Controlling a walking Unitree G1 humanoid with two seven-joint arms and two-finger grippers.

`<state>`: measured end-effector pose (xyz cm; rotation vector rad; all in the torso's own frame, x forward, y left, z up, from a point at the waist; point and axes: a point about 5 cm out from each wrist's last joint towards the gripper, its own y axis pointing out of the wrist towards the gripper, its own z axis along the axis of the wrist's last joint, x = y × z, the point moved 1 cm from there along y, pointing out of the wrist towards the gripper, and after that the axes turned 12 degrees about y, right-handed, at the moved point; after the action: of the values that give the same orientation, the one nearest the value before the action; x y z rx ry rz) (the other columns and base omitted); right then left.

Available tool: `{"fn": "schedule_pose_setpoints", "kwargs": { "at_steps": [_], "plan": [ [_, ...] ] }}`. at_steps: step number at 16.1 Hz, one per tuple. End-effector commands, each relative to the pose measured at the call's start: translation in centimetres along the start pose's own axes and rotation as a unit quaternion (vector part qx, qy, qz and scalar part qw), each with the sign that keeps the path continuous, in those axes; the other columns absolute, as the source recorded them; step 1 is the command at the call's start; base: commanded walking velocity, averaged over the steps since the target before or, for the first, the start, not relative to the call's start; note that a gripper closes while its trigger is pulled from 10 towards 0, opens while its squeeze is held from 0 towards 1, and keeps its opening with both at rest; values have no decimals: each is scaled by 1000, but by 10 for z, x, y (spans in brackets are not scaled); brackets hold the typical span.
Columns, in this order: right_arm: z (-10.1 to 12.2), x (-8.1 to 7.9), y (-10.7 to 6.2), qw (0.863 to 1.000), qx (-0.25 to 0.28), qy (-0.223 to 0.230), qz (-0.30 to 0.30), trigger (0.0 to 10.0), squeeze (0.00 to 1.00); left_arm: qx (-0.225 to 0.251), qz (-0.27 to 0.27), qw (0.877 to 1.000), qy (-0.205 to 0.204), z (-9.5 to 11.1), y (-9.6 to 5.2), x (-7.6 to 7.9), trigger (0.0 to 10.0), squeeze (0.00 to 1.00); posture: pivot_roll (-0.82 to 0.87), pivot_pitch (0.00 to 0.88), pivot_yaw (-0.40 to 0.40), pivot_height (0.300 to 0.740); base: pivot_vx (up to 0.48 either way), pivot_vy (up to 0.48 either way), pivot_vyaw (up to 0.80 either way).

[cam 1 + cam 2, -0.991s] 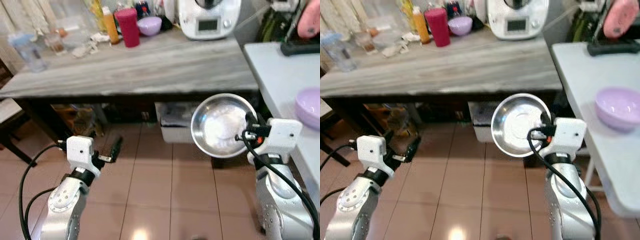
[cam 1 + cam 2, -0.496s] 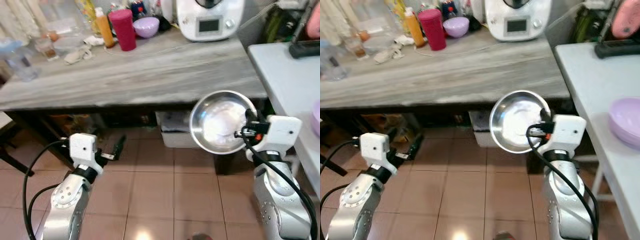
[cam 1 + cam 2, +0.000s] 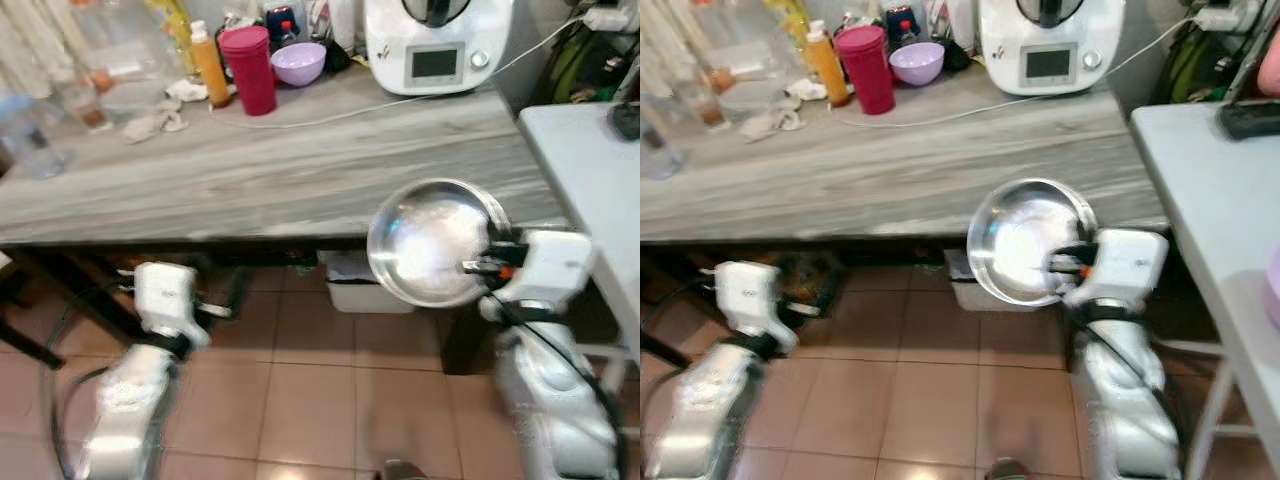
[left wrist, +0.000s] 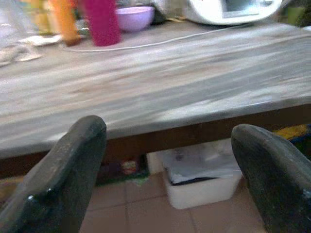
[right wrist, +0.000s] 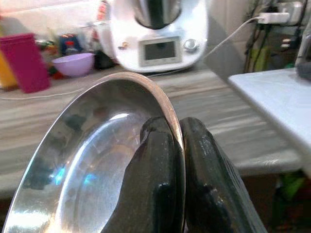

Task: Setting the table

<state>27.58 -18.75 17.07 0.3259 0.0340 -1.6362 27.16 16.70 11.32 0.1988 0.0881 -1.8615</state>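
Observation:
A round steel bowl (image 3: 432, 242) is held tilted on edge, its hollow facing me, in front of the grey wooden table (image 3: 300, 165). My right gripper (image 5: 176, 145) is shut on the steel bowl's rim, one finger inside and one outside. The bowl is held just in front of the table's front edge, near its right end. My left gripper (image 4: 165, 160) is open and holds nothing, at the left in front of the table's front edge (image 4: 160, 131).
At the table's back stand a crimson cup (image 3: 246, 68), an orange bottle (image 3: 209, 64), a purple bowl (image 3: 298, 62) and a white kitchen machine (image 3: 435, 42) with its cable. A white table (image 3: 590, 170) is at the right. A white bin (image 3: 362, 290) sits under the wooden table.
The camera has moved closer to the wooden table and turned left, so the white table has slid to the right. The steel bowl stays pinched in my right gripper.

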Motion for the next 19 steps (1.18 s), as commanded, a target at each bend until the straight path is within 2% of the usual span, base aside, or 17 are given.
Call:
{"fn": "schedule_pose_setpoints", "kwargs": {
  "at_steps": [1,11,15,19],
  "plan": [
    [6,-13,2,1000,16,14,20,10000,0,-6,15,1000,11,0,-5,-12,10000,0,-253,96,115,740,341,0,0],
    [14,-18,11,998,38,41,25,10000,0,1,10,1000,16,4,-1,-12,10000,0,-246,98,116,740,341,0,0],
    [12,-9,17,995,35,92,-17,10000,0,19,0,1000,16,10,1,-10,10000,0,-243,97,123,740,170,0,0],
    [1,-14,28,992,11,126,-25,10000,0,21,-41,998,38,11,1,-2,10000,0,-235,101,130,740,0,0,0]
  ]
}}
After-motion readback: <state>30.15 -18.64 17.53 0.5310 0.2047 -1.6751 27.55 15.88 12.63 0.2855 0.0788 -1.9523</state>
